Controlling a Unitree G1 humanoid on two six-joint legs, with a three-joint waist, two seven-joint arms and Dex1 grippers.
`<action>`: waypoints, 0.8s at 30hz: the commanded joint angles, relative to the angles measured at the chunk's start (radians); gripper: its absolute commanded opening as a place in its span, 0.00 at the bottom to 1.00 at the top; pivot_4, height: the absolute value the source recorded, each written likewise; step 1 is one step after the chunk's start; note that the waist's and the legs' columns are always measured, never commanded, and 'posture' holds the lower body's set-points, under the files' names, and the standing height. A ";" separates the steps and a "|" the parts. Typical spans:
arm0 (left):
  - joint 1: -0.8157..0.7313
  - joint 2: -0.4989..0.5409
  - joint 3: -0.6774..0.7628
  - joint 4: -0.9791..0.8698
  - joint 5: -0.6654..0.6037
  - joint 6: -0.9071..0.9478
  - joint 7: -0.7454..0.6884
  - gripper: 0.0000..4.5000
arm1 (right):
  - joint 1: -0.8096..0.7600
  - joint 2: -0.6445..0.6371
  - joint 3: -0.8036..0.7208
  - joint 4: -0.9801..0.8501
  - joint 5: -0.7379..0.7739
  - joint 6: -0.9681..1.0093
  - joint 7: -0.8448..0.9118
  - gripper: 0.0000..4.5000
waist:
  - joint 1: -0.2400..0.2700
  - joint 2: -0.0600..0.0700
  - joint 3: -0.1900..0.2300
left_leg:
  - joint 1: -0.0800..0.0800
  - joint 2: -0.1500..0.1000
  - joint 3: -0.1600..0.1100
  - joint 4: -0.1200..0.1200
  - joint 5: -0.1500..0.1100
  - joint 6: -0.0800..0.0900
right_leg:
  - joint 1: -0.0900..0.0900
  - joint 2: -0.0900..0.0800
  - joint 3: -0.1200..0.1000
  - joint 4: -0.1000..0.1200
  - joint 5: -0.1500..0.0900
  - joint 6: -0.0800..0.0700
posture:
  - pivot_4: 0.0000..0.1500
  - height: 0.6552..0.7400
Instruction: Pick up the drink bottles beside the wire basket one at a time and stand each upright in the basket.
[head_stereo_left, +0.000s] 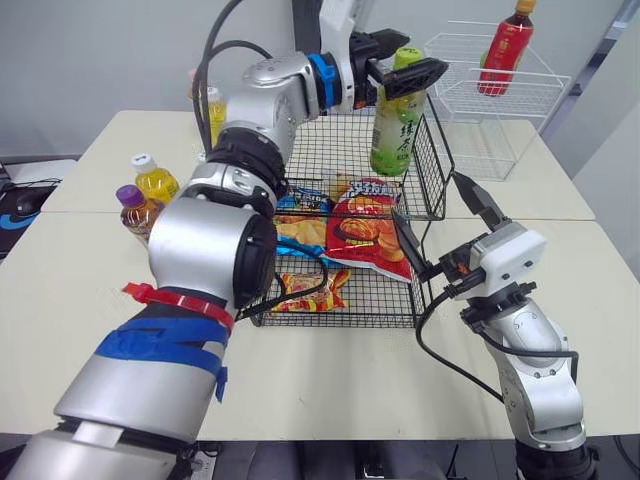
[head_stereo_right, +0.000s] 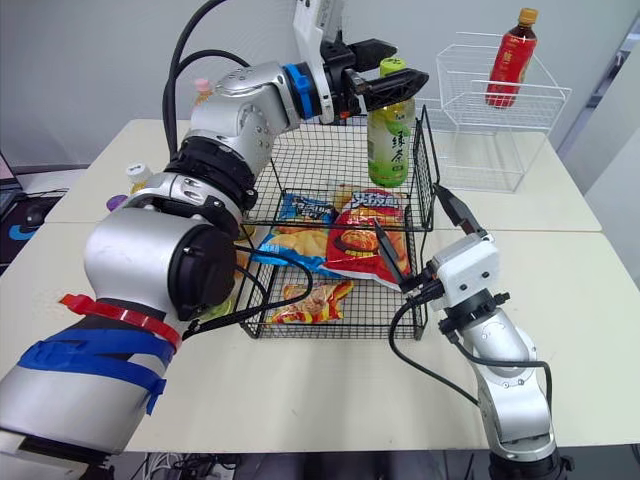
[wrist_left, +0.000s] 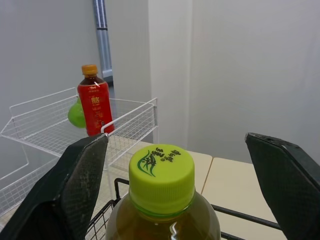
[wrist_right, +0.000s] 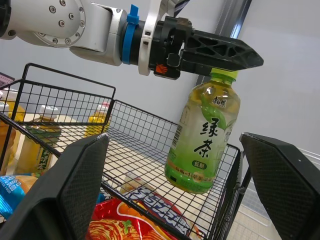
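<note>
1 green tea bottle (head_stereo_left: 393, 130), upright in wire basket (head_stereo_left: 370, 295) corner, left gripper (head_stereo_left: 418, 58) spread wide about its cap, apparently freeing it; right gripper (head_stereo_left: 426, 195) wide, idle.

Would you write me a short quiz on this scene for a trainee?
1. True or false: the green bottle is inside the black basket.
2. What lies on the black basket's floor? A snack bags, B cans, C fruit.
3. Where does the red bottle stand?
Key: 1 true; 2 A; 3 in the white basket.
</note>
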 joint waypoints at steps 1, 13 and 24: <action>-0.001 0.072 0.013 -0.099 -0.007 0.033 -0.079 0.99 | -0.024 -0.014 -0.002 -0.039 0.032 -0.002 0.021 1.00 | -0.001 0.000 0.000 | 0.000 0.000 0.000 0.000 0.000 0.000 | 0.000 0.000 0.000 0.000 0.000 0.000 | 1.00 1.00; 0.294 0.363 0.150 -0.792 -0.181 0.466 0.010 0.99 | -0.186 -0.089 -0.003 0.031 0.273 0.079 0.223 1.00 | -0.003 0.000 0.000 | 0.002 0.001 0.000 0.002 0.001 -0.001 | 0.000 0.000 0.002 0.007 0.000 -0.001 | 1.00 1.00; 0.971 0.639 0.681 -1.585 -0.392 0.955 0.297 0.99 | -0.417 -0.215 0.067 0.249 0.544 0.292 0.608 1.00 | -0.001 -0.002 -0.001 | 0.005 0.001 -0.001 0.002 0.001 0.000 | 0.003 0.000 0.004 0.009 0.000 -0.001 | 1.00 1.00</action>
